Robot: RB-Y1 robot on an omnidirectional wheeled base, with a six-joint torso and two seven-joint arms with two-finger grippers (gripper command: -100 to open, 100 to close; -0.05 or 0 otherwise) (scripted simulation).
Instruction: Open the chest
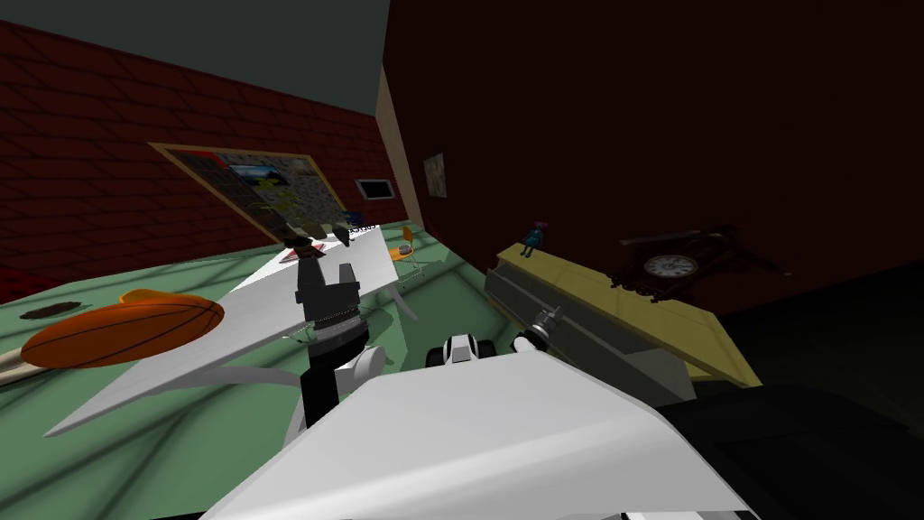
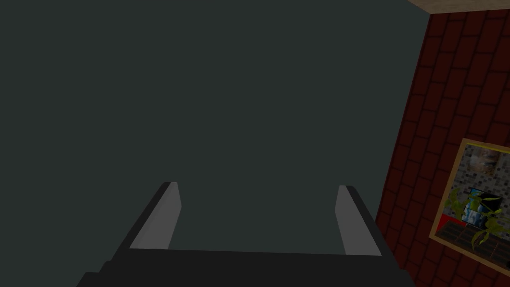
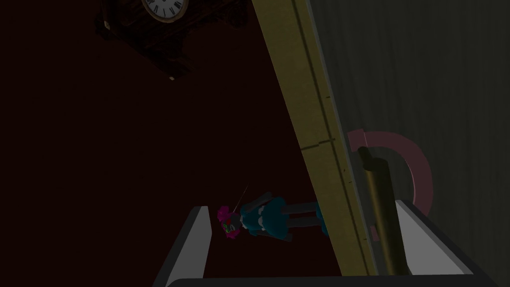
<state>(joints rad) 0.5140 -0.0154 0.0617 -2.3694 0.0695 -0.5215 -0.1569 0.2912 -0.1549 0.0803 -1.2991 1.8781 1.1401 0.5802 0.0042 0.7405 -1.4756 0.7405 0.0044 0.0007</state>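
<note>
The chest (image 1: 623,302) stands at my right against the dark red wall, with a yellowish top and a grey front (image 3: 423,74). A dull brass bar handle (image 3: 379,214) runs along the front just under the top's edge (image 3: 304,99), with a pink ring (image 3: 416,164) behind it. My right gripper (image 3: 304,207) is open at the chest's upper front edge (image 1: 544,322); the handle lies between its fingers, close to one finger (image 3: 423,239), not pinched. My left gripper (image 1: 323,273) is raised over the white table and stands open (image 2: 257,187) with nothing in it.
A dark clock (image 1: 669,265) and a small doll in blue (image 1: 534,238) stand on the chest's top. A long white table (image 1: 262,311) lies to my left, with a big orange ball (image 1: 122,334) beside it. An orange chair (image 1: 406,249) stands farther back on the green floor.
</note>
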